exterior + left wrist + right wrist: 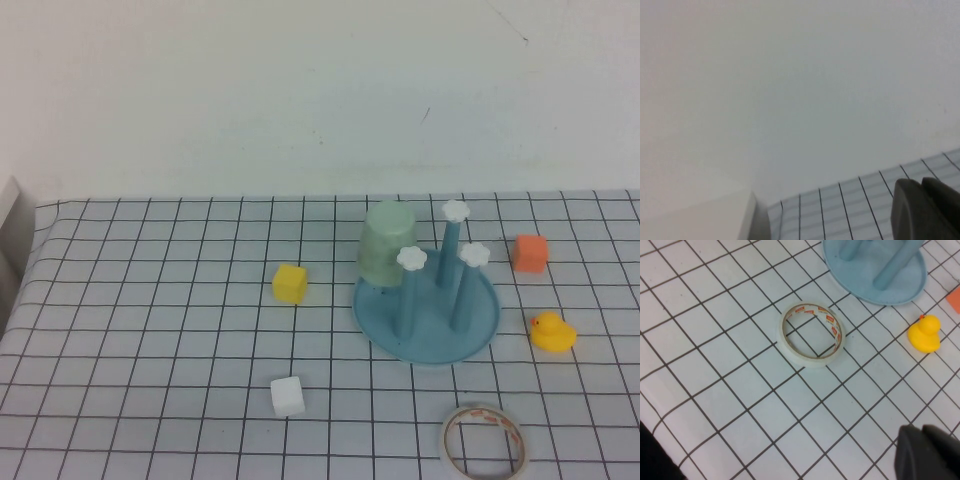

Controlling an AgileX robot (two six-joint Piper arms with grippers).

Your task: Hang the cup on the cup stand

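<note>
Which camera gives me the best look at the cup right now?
The high view: it shows the whole cup upside down over a back peg of the cup stand. The right wrist view catches only the stand's base and lower pegs; the left wrist view shows wall and table edge. Both grippers, left and right, are shut.

Very little of the robot shows from where I stand: neither arm reaches into the overhead view. On the left wrist, only the left tool (925, 210) peeks in at a corner, a dark charcoal, matte piece with rounded edges, its two halves pressed together along a thin seam. The right tool (927, 452) looks the same, a smooth dark grey-black block with softly rounded shoulders and one narrow line where its fingers meet; no cables, screws or markings are visible on either.
</note>
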